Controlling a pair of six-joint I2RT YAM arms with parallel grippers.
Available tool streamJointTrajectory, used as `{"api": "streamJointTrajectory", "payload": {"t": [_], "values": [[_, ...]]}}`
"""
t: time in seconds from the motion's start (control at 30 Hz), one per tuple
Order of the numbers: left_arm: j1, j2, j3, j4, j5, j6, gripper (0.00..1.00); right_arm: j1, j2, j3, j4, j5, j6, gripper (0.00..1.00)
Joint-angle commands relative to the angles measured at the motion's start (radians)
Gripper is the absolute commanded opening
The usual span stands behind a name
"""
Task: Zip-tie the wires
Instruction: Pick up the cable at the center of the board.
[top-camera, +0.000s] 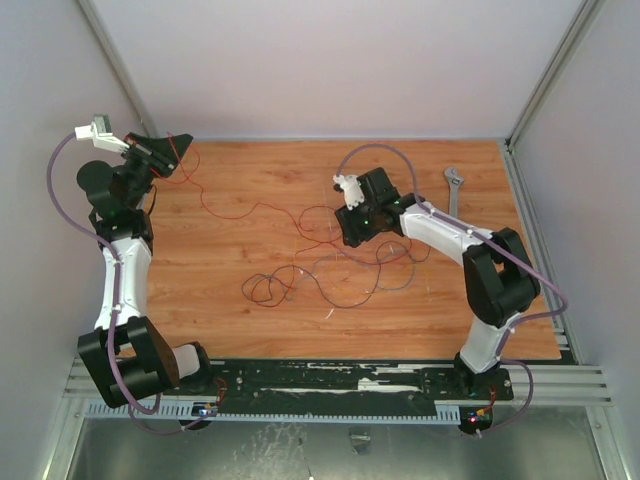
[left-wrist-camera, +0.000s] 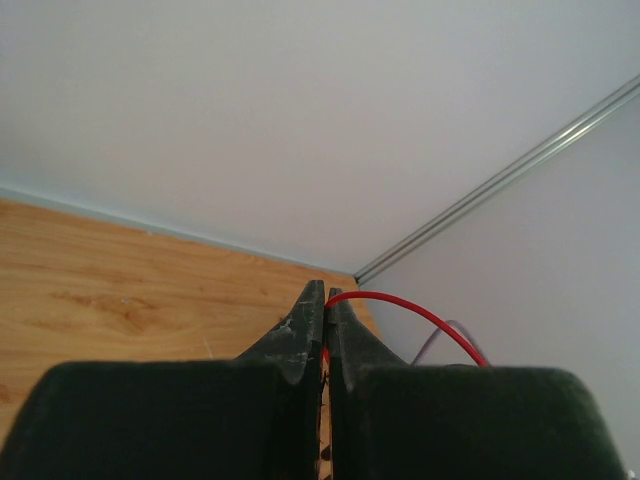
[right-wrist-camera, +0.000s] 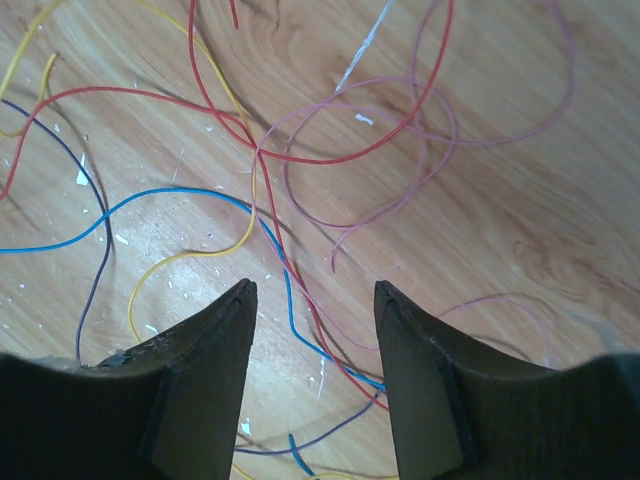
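Note:
The wires (top-camera: 318, 262) lie in a loose tangle of thin red and dark loops on the middle of the wooden table (top-camera: 240, 300). One red wire (left-wrist-camera: 420, 312) runs from the tangle to the far left corner. There my left gripper (top-camera: 180, 148) (left-wrist-camera: 326, 296) is raised and shut on it, and the wire arcs out to the right of the fingertips. My right gripper (top-camera: 355, 236) (right-wrist-camera: 315, 290) hangs open just above the tangle. Blue, red and pink strands (right-wrist-camera: 290, 285) pass across the gap between its fingers without being pinched. No zip tie shows in any view.
A silver adjustable wrench (top-camera: 453, 186) lies at the far right of the table. Grey walls (top-camera: 330, 70) close in the back and both sides. Small white flecks (right-wrist-camera: 85, 172) are scattered on the wood under the right gripper.

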Motion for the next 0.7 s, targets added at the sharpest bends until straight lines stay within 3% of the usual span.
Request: {"api": "streamJointTrajectory", "payload": {"t": [0.0, 0.3, 0.47, 0.67], "values": [[-0.004, -0.021, -0.011, 0.019, 0.008, 0.019, 0.0, 0.01, 0.059, -0.004, 0.003, -0.053, -0.029, 0.51], [-0.003, -0.027, -0.019, 0.015, 0.013, 0.023, 0.0, 0.01, 0.128, 0.0, 0.046, -0.067, -0.044, 0.49], [-0.003, -0.025, -0.022, 0.016, 0.014, 0.023, 0.0, 0.01, 0.154, 0.003, 0.049, -0.045, -0.045, 0.42], [-0.003, -0.023, -0.014, 0.017, 0.015, 0.021, 0.0, 0.009, 0.087, 0.011, 0.041, 0.046, -0.035, 0.1]]}}
